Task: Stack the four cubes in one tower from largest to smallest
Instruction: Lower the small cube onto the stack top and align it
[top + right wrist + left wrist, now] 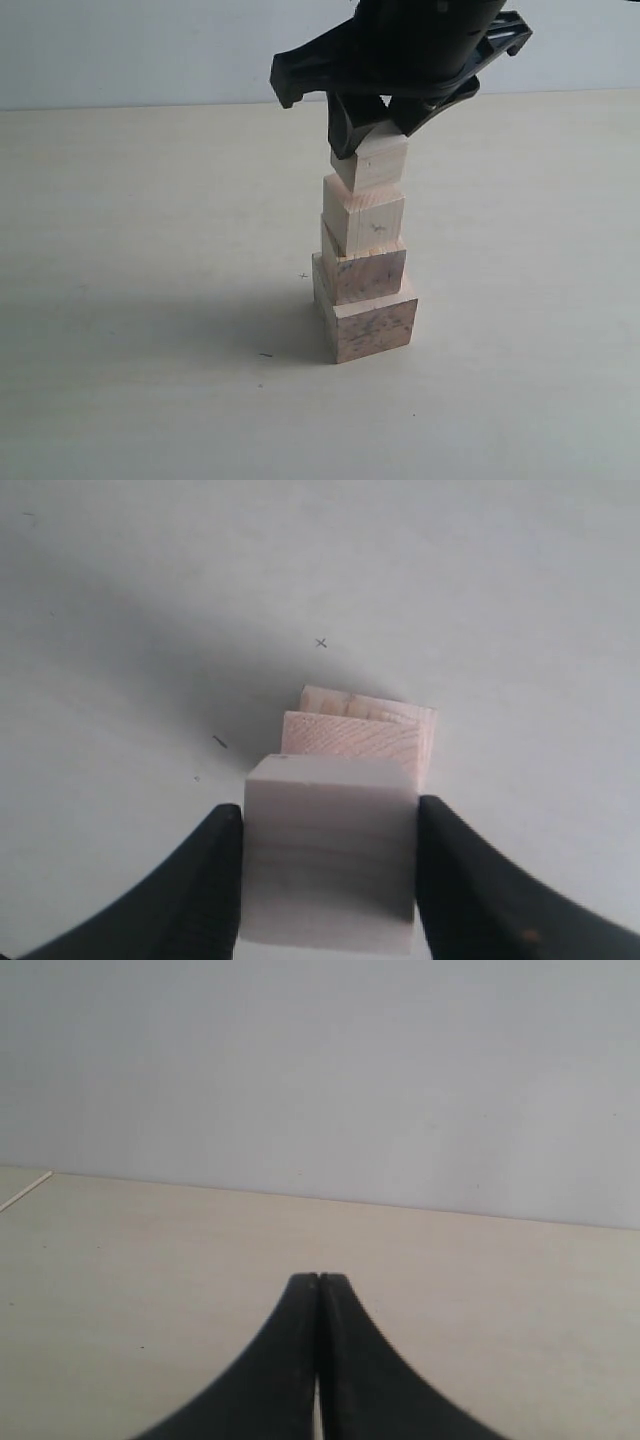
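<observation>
Desk: Where is the smallest cube (372,165)?
Photographer: It is just above the tower (365,275) on the table (130,250); the right gripper (374,132), reaching in from twelve o'clock, is clamping it.
Desk: And the left gripper (318,1282)?
Photographer: It is hanging closed, empty.

Three cubes (366,262) stacked (largest lowest), smallest held just above.

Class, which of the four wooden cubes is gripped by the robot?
The smallest pale cube just above the stack: the right gripper clamps its sides; the three larger cubes are untouched.
</observation>
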Motion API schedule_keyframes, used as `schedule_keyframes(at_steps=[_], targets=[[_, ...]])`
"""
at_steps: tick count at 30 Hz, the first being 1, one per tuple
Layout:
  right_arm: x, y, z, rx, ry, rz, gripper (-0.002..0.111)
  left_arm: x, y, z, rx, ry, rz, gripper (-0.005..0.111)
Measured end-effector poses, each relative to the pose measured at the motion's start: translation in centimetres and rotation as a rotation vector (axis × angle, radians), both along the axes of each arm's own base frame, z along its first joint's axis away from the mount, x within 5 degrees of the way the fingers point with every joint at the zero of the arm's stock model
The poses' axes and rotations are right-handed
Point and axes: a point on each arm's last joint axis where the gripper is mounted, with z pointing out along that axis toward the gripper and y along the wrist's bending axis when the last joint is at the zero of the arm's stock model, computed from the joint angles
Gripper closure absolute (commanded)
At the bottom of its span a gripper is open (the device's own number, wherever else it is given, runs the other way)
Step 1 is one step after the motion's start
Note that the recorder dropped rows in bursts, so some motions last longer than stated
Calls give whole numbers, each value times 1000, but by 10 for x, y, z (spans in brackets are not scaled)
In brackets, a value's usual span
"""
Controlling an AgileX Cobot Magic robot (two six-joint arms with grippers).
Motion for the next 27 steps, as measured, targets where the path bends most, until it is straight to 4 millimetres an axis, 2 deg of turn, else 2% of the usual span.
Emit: schedule_keyframes(at_steps=[7, 27], targets=[[5, 3, -9, -13, 20, -2, 108, 0, 0, 0, 0, 0, 0, 107], [6, 4, -10, -21, 13, 22, 108, 0, 0, 0, 0, 0, 0, 107]])
